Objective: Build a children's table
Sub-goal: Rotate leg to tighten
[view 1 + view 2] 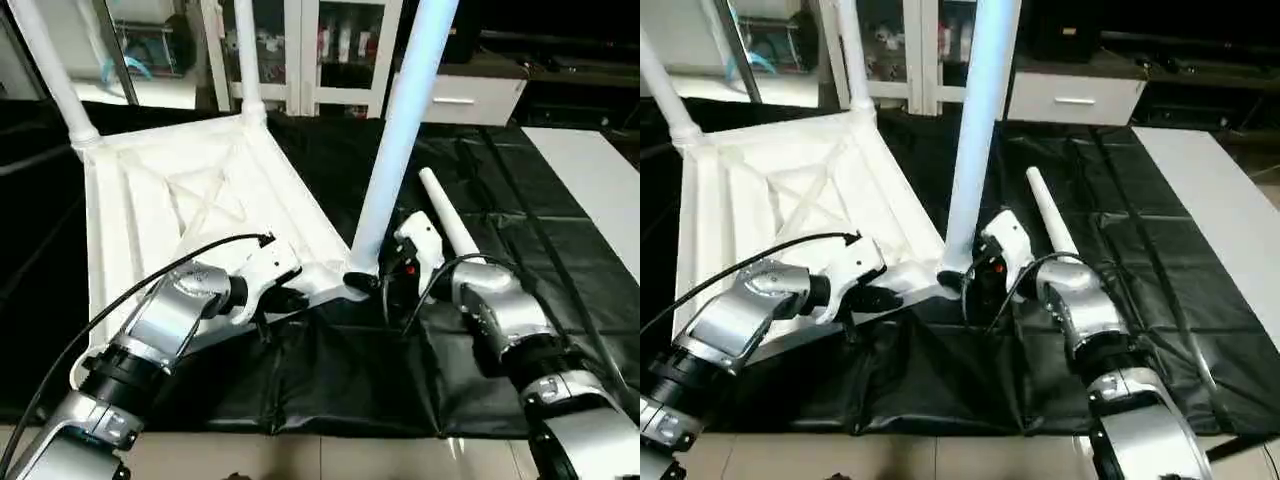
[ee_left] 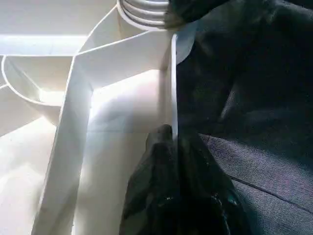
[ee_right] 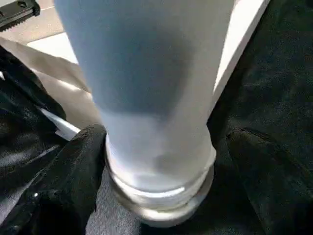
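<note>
Tabletop upside down on black surface, near-corner leg upright in socket. Left tool pinching top's edge; right tool spread around leg base. Hold top steady, seat leg fully w/o tilting.

Twin head cameras look forward and down over both forearms at the upturned table top. Wrist cameras sit close in: the left on the top's rim, the right on the upright leg at twelve o'clock, which the head views share.
</note>
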Tool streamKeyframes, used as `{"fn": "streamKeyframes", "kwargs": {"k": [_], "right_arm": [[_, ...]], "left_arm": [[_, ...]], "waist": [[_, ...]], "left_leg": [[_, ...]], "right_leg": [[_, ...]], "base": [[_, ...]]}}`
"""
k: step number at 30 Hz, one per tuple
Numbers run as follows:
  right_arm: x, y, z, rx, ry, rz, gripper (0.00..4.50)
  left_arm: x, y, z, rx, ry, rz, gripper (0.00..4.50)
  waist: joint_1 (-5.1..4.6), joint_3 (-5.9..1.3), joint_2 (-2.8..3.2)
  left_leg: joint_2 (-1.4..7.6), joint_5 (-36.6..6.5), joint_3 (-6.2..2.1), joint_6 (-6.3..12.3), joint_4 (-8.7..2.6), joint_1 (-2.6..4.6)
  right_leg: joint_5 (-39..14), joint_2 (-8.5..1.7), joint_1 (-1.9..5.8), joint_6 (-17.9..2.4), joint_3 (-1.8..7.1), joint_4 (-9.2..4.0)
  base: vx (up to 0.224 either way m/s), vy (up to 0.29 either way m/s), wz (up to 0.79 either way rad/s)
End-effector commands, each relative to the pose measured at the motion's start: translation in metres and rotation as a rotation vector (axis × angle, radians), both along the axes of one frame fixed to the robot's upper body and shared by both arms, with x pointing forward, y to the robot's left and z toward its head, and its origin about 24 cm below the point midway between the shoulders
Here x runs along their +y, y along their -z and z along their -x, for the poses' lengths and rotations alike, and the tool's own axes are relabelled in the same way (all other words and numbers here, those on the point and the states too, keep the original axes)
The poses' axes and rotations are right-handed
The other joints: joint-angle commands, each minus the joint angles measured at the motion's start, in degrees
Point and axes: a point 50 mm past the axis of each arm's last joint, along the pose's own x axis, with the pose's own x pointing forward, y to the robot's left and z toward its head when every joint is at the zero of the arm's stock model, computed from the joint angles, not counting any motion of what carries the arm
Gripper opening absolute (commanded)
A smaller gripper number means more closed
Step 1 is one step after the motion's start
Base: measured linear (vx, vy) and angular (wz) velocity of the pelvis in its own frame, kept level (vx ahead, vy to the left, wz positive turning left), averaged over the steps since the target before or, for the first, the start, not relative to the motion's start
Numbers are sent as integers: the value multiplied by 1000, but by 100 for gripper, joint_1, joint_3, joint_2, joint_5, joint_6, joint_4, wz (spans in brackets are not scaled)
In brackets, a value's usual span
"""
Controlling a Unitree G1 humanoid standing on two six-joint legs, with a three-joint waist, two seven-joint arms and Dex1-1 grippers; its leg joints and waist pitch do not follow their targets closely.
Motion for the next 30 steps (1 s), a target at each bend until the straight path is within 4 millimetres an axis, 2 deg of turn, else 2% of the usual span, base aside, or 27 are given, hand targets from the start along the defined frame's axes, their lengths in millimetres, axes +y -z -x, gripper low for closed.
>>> {"fn": "streamKeyframes", "kwargs": {"k": [1,6,8,12,18,25,27,28,30], "right_arm": [[0,-7,-5,-33,-2,1,412],[1,-7,-7,-19,-22,-5,396],[1,-6,-7,-15,-26,-5,368],[-1,-3,-7,-7,-28,3,336],[-2,-2,-7,-6,-37,10,288],[-2,0,-8,-2,-40,18,270],[-4,4,-10,4,49,14,270],[-4,5,-11,3,83,11,270],[-4,10,-13,8,184,2,270]], "left_arm": [[0,28,17,148,42,-62,0],[1,28,18,146,39,-69,0],[1,27,18,146,37,-71,0],[1,28,18,150,36,-66,0],[1,29,19,155,36,-67,0],[3,29,20,156,28,-69,0],[4,29,20,154,22,-68,0],[4,29,19,153,20,-67,0],[3,28,19,149,9,-59,0]], "waist": [[-1,-329,44],[3,-363,35],[5,-362,34],[7,-353,24],[6,-357,24],[10,-361,1],[7,-356,-29],[5,-342,-7],[-19,-324,-9]], "left_leg": [[253,-1180,-59,174,-365,23],[240,-787,-50,312,-328,-4],[238,-764,-45,359,-320,-9],[245,-886,-46,345,-327,0],[247,-873,-51,337,-327,-2],[246,-799,-47,386,-318,-2],[248,-812,-44,382,-320,-5],[248,-880,-54,347,-335,-8],[252,-1105,-61,238,-355,1]], "right_leg": [[-1327,-375,293,-1271,324,-376],[-630,-366,332,-1472,319,-286],[-585,-370,338,-1508,318,-283],[-846,-379,333,-1468,316,-310],[-876,-378,333,-1456,314,-305],[-815,-378,330,-1490,314,-290],[-878,-379,330,-1468,316,-297],[-1017,-388,326,-1436,316,-309],[-1330,-389,307,-1341,319,-346]], "base": [[0,0,0],[0,0,0],[0,0,0],[0,0,0],[0,0,0],[0,0,0],[0,0,0],[0,0,0],[0,0,0]]}}
